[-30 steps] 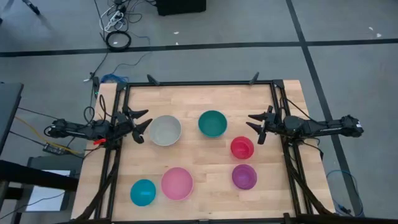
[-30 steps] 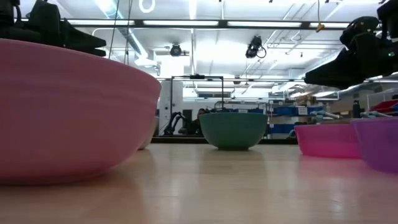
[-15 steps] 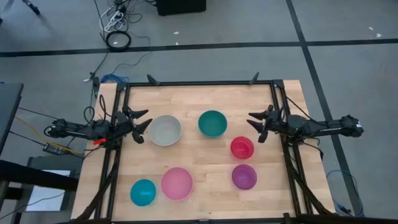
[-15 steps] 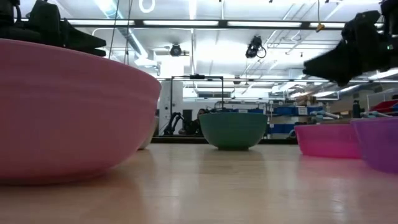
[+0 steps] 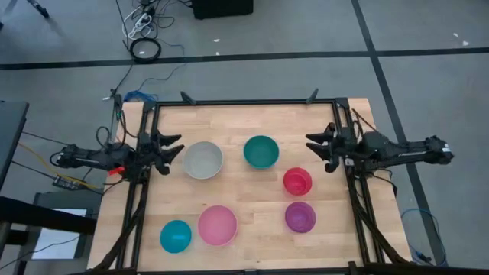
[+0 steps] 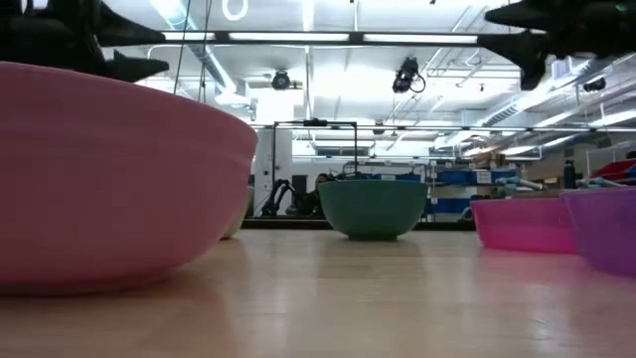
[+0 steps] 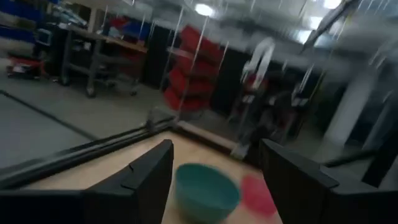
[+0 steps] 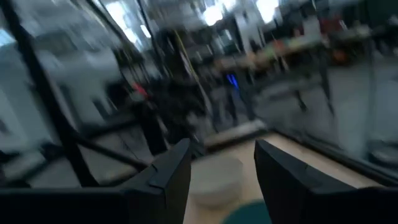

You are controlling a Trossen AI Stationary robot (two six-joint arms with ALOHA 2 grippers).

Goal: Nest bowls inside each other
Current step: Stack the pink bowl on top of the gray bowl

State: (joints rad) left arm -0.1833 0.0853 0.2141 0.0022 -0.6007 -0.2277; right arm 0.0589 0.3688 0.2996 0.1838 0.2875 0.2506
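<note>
Six bowls stand apart on their bases on the wooden table (image 5: 252, 114): white-grey (image 5: 202, 160), teal green (image 5: 261, 151), red (image 5: 297, 181), purple (image 5: 300, 217), pink (image 5: 218, 224) and cyan blue (image 5: 176, 236). My left gripper (image 5: 176, 145) hangs open and empty at the table's left edge, beside the white-grey bowl. My right gripper (image 5: 311, 145) hangs open and empty at the right edge, beyond the teal and red bowls. The left wrist view looks between the open fingers (image 7: 149, 180) at the teal bowl (image 7: 205, 190) and red bowl (image 7: 258, 194). The right wrist view shows the white-grey bowl (image 8: 214, 177).
A black metal frame (image 5: 244, 101) runs along the far, left and right edges of the table. The low view has the pink bowl (image 6: 109, 179) large at the near left and the purple bowl (image 6: 606, 229) at the right. Bare wood lies between the bowls.
Both grippers have risen above the table and now point about level, the right one farther up than the left. Their finger gaps stay the same. No bowl has moved.
</note>
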